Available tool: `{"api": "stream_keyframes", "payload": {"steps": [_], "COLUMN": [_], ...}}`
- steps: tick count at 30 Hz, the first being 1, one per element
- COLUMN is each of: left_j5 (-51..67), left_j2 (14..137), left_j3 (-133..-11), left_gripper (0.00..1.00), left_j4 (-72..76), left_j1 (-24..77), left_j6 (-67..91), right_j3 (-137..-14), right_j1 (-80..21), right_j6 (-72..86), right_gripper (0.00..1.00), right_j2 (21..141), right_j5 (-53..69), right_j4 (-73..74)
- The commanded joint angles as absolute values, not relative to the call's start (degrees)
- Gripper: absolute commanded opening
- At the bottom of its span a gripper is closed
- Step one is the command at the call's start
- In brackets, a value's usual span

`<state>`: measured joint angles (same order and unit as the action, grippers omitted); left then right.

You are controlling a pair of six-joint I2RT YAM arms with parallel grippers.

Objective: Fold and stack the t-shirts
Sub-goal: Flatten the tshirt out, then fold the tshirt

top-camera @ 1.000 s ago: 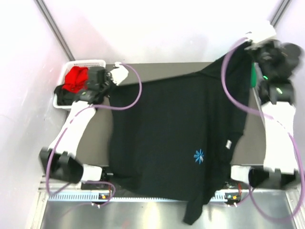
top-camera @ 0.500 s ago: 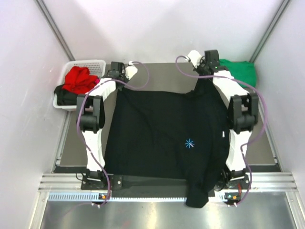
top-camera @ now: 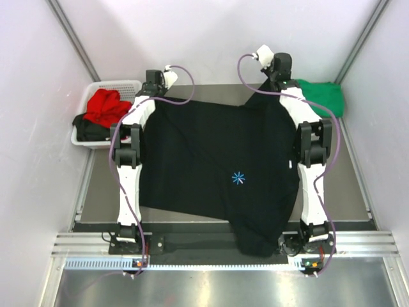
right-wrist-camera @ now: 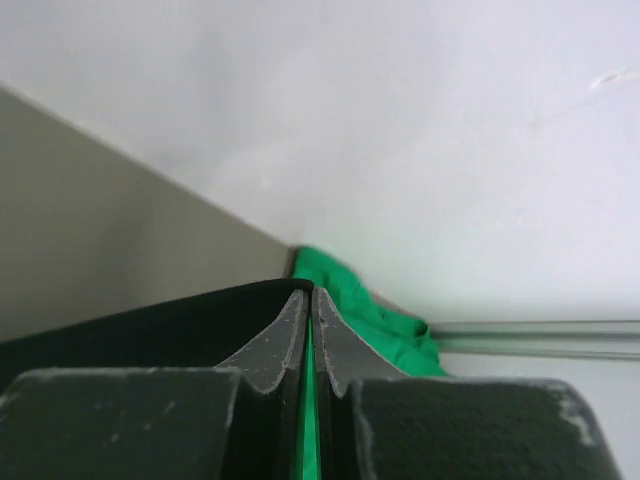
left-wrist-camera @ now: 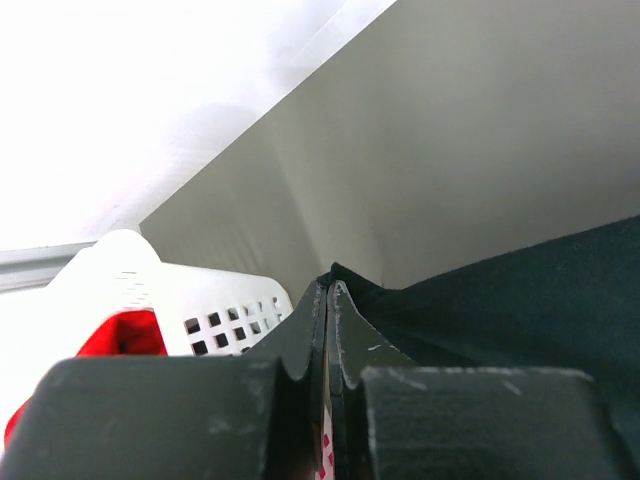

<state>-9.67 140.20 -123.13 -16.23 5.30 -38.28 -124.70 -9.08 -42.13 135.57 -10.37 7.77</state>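
A large black t-shirt (top-camera: 211,160) with a small blue mark (top-camera: 238,178) lies spread over the grey table (top-camera: 345,185). Only its near right part hangs over the near edge. My left gripper (top-camera: 153,96) is shut on the shirt's far left corner, and black cloth (left-wrist-camera: 500,300) peaks at the closed tips of that gripper (left-wrist-camera: 328,286). My right gripper (top-camera: 278,86) is shut on the far right corner, with the shirt's black cloth (right-wrist-camera: 150,320) folded up against its tips (right-wrist-camera: 308,292). A green t-shirt (top-camera: 319,96) (right-wrist-camera: 370,310) lies bunched at the far right corner.
A white lattice basket (top-camera: 121,85) (left-wrist-camera: 210,305) stands at the far left, just beside the left gripper, holding a red t-shirt (top-camera: 102,105) (left-wrist-camera: 120,335) and a black one (top-camera: 89,128). Pale walls close in the back and both sides. Both arms are stretched out along the table's sides.
Both arms have come down from a raised pose and reached out to the far edge. The black t-shirt went with them, away from the near edge, and now lies flatter.
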Motion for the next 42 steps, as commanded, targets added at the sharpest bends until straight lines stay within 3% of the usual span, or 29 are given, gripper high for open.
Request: {"api": "stream_keyframes", "payload": {"steps": [1,12,21,42], "left_j5": [-13.09,-11.43,-12.12,-12.92], "left_j2": [140.63,137.73,138.77,139.05], "left_j3": [-125.95,-122.17,-121.81,-127.36], "left_gripper": [0.00,0.00,0.00,0.00], "left_j4": [-11.26,-3.61,6.94,8.53], "left_j1": [5.01,5.18,5.36,5.62], "left_j6": [-38.50,-40.17,-39.99,-41.48], "right_j3": [-132.51,-140.80,-137.64,-138.00], "right_j1": [-8.35,-6.33,-5.80,-4.83], "right_j6": [-40.17,-40.96,-44.12,-43.42], "right_gripper": [0.00,0.00,0.00,0.00], "right_j2": [138.50,141.77,140.36,137.30], "right_j5": [-13.80,-14.85,-14.15,-11.69], "right_j4": [-1.93,-10.46,-9.67,-11.69]}}
